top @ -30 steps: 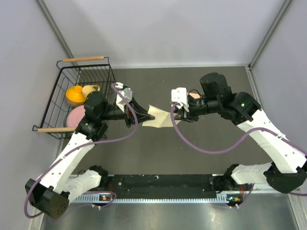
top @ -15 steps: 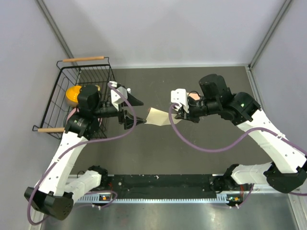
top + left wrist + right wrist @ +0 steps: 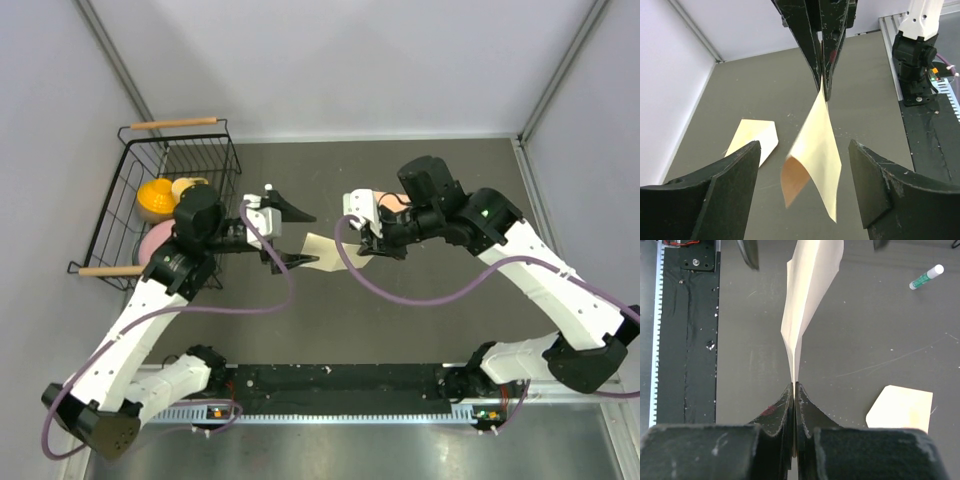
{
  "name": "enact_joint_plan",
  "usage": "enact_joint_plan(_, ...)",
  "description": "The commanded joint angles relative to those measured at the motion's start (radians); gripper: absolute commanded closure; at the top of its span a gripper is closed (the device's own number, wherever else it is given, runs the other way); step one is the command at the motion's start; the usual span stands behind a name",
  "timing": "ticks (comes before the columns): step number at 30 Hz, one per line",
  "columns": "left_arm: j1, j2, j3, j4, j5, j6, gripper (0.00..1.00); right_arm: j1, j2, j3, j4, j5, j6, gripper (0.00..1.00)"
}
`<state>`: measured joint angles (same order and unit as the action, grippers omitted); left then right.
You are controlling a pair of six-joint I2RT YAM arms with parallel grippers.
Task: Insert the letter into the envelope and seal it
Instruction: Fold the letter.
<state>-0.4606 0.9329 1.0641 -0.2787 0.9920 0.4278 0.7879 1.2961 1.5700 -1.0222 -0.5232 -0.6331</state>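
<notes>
Left arm (image 3: 130, 335), right arm (image 3: 560, 290): white shell links, round black joint housings. Purple cable (image 3: 250, 300) off each wrist. White camera block (image 3: 360, 205) at wrist. Green light (image 3: 487, 211) on right forearm. Left gripper (image 3: 804, 150), right gripper (image 3: 795, 386): matte black fingers, scuffed, scratched.

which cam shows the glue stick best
Right wrist: the glue stick lies whole and unblocked on the dark table, white with green. The left wrist view misses it; in the top view I cannot make it out.
</notes>
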Motion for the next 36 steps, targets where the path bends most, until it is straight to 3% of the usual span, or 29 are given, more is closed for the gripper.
enact_joint_plan(1, -0.052, 0.062, 0.039, 0.085, 0.004, -0.004, 0.26, 0.042, 0.003, 0.028, 0.004, 0.014, -0.014, 1.0)
enact_joint_plan(6, -0.119, 0.101, 0.054, 0.084, -0.013, 0.003, 0.44, 0.051, 0.009, 0.044, 0.004, 0.022, -0.013, 1.0)
enact_joint_plan(12, -0.13, 0.1, 0.043, 0.092, -0.007, -0.04, 0.77, 0.053, 0.009, 0.036, 0.002, 0.048, -0.007, 1.0)
enact_joint_plan(13, -0.13, 0.09, 0.04, 0.09, -0.006, -0.04, 0.95, 0.053, 0.009, 0.036, 0.002, 0.054, -0.007, 1.0)
enact_joint_plan(14, -0.128, 0.086, 0.037, 0.092, -0.021, -0.056, 1.0, 0.053, 0.008, 0.035, 0.004, 0.058, -0.007, 1.0)
enact_joint_plan(23, -0.049, 0.034, -0.018, 0.102, -0.157, -0.155, 1.0, 0.047, -0.024, -0.004, -0.009, 0.091, 0.016, 1.0)
enact_joint_plan(31, 0.036, 0.017, -0.053, 0.147, -0.053, -0.193, 1.0, -0.087, -0.017, 0.022, -0.107, 0.006, 0.043, 1.0)
enact_joint_plan(34, 0.046, 0.014, -0.07, 0.165, -0.015, -0.179, 1.0, -0.104, -0.038, 0.018, -0.121, -0.012, 0.029, 0.89)
enact_joint_plan(35, 0.046, 0.014, -0.073, 0.164, 0.008, -0.164, 1.0, -0.104, -0.043, 0.019, -0.121, -0.021, 0.029, 0.66)
enact_joint_plan(36, 0.046, 0.014, -0.073, 0.161, 0.034, -0.149, 1.0, -0.104, -0.041, 0.028, -0.118, -0.047, 0.032, 0.52)
